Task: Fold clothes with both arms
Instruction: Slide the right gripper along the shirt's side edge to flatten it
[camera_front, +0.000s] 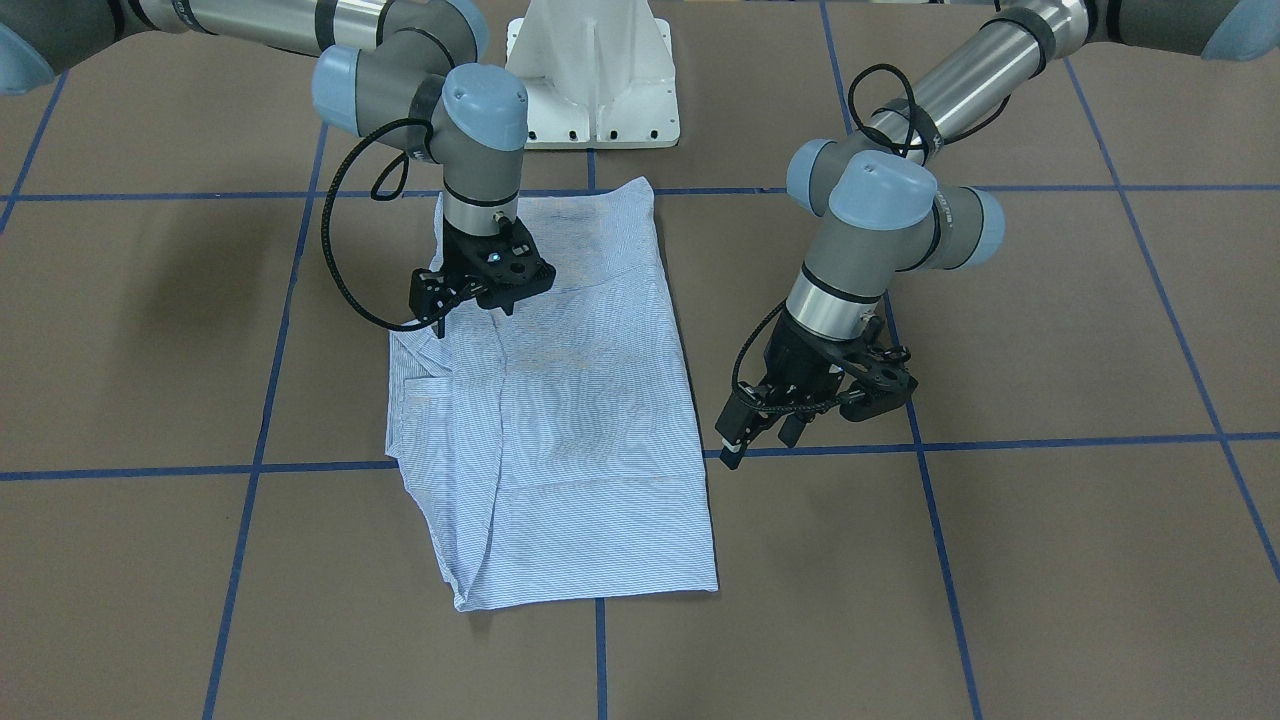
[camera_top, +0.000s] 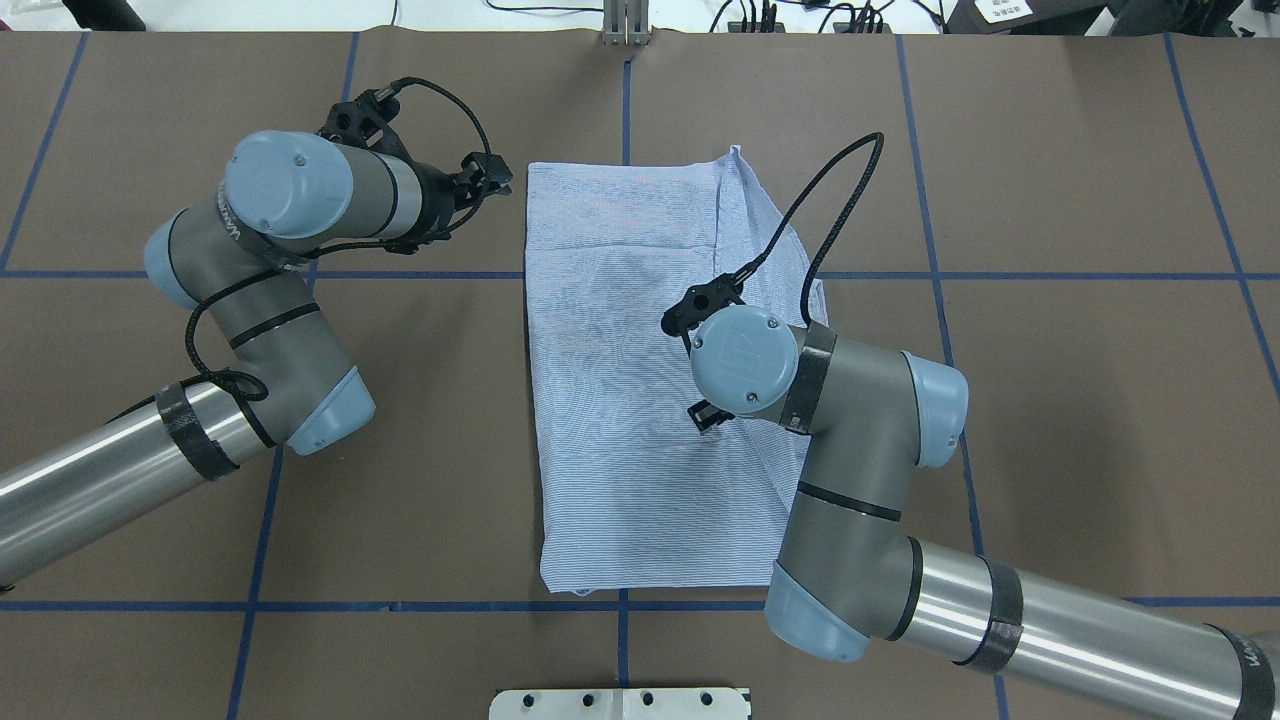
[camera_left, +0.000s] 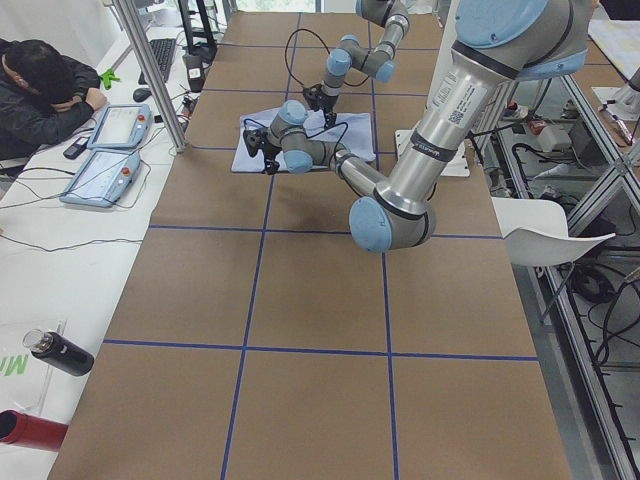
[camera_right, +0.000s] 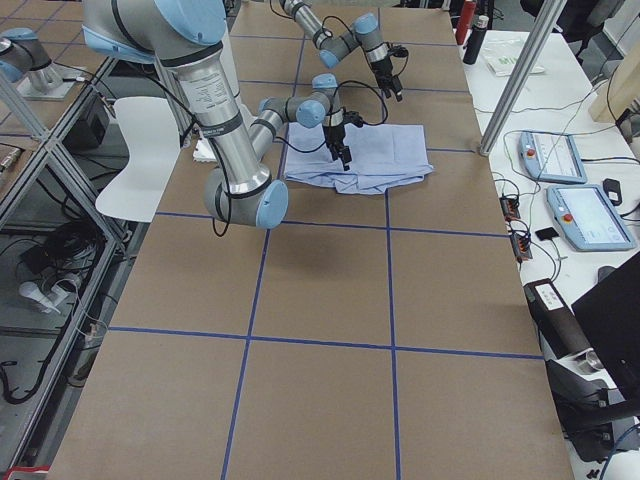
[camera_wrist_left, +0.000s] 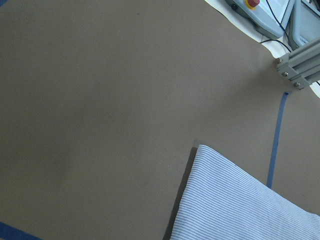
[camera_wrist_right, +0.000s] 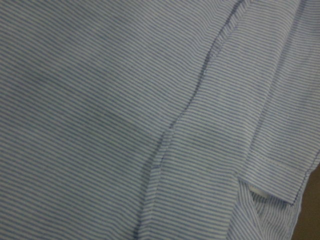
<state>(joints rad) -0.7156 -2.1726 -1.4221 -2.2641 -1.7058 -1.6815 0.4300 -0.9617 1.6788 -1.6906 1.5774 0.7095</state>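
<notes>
Shirt (camera_front: 580, 400) lies folded, long axis running away from the robot; left gripper (camera_front: 760, 445) and right gripper (camera_front: 472, 312) both spread, empty

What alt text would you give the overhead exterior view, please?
A light blue striped shirt, folded into a rectangle, lies flat on a brown table gridded with blue tape. The right arm hangs over its right side; the left gripper is off its far left corner.

Silver-grey arms (camera_top: 90, 470), pale blue joint caps (camera_top: 285, 185), black cables (camera_front: 323, 235).
</notes>
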